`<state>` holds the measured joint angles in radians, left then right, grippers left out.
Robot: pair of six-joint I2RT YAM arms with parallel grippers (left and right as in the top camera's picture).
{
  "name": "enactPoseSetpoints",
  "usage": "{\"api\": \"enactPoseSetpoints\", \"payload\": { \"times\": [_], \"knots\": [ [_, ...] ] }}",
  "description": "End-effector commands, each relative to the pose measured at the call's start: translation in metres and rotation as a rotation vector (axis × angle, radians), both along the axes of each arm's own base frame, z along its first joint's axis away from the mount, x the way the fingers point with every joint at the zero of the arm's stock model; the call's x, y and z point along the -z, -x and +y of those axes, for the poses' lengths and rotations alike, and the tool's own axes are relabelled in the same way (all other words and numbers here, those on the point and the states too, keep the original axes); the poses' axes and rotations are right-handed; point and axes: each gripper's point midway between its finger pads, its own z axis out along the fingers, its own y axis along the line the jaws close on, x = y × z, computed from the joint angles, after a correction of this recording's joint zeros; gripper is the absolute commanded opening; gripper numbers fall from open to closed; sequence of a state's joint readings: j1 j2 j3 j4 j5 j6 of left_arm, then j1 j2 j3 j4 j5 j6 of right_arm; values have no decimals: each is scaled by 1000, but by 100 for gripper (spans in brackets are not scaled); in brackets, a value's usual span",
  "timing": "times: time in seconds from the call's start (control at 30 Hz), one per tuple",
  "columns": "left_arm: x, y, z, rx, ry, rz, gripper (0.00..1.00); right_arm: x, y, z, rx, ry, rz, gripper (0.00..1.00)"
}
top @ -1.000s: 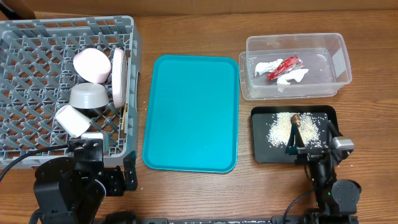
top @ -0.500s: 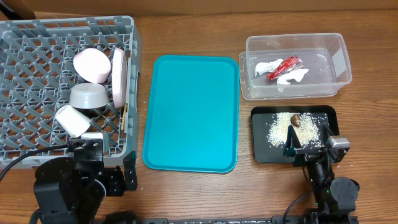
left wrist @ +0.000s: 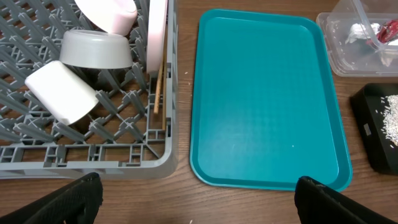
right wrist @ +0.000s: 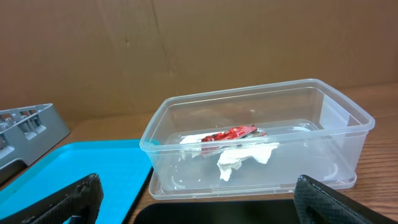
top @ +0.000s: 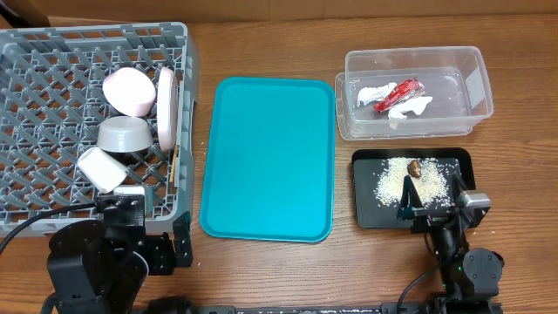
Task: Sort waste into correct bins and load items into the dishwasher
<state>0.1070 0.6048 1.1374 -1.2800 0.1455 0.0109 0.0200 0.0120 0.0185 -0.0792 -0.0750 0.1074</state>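
The grey dish rack (top: 44, 96) holds an upright white plate (top: 166, 106), a small white bowl (top: 128, 90), a grey metal bowl (top: 124, 133), a white cup (top: 102, 168) and chopsticks (top: 174, 166). The clear tub (top: 478, 83) holds the red wrapper (top: 399, 93) and white napkin (top: 411, 108). The black tray (top: 370, 209) holds rice (top: 394, 180) and a brown scrap (top: 415, 167). My right gripper (top: 433, 199) is open and empty over the black tray's near half, facing the tub (right wrist: 336, 134). My left gripper (left wrist: 199, 202) is open and empty over bare wood near the rack's front right corner (left wrist: 93, 152).
A teal serving tray (top: 267, 157) lies flat between the rack and the bins, with nothing on it. A cardboard wall stands behind the tub in the right wrist view. Bare wood runs along the table's front edge.
My right gripper has lowered slightly. The left arm and all objects have not moved.
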Motion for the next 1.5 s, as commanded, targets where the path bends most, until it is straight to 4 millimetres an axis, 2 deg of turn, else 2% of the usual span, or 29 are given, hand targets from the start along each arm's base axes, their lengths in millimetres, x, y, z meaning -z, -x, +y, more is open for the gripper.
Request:
{"api": "enactPoseSetpoints", "payload": {
  "times": [0.0, 0.1, 0.23, 0.33, 0.4, 0.47, 0.6, 0.77, 0.87, 0.97, 1.0, 1.47],
  "knots": [
    [1, 1, -2, 22, -8, 2, 100, 2, 0, 0, -1, 4, -2, 100],
    [2, 4, -2, 24, -17, -2, 100, 2, 0, 0, -1, 4, -2, 100],
    [6, -10, -9, 85, -46, -143, 100, 2, 0, 0, -1, 4, -2, 100],
    [34, -30, -16, 107, -19, -281, 100, 2, 0, 0, -1, 4, -2, 100],
    [48, -39, -20, 107, 14, -350, 100, 2, 0, 0, -1, 4, -2, 100],
    [60, -54, -23, 113, 26, -492, 100, 2, 0, 0, -1, 3, -2, 100],
    [59, -66, -23, 112, 11, -697, 100, 2, 0, 0, -1, 4, -2, 100],
    [56, -75, -2, -7, -36, -833, 100, 2, 0, 0, -1, 4, -2, 100],
    [74, -80, 0, -19, -40, -807, 100, 2, 0, 0, -1, 4, -2, 100],
    [108, -82, -7, 12, -6, -704, 99, 2, 0, 0, -1, 4, -2, 100],
    [114, -82, -7, 15, -6, -680, 100, 2, 0, 0, -1, 4, -2, 100],
    [117, -82, -5, 6, -9, -668, 100, 2, 0, 0, -1, 4, -2, 100]
  ]
}}
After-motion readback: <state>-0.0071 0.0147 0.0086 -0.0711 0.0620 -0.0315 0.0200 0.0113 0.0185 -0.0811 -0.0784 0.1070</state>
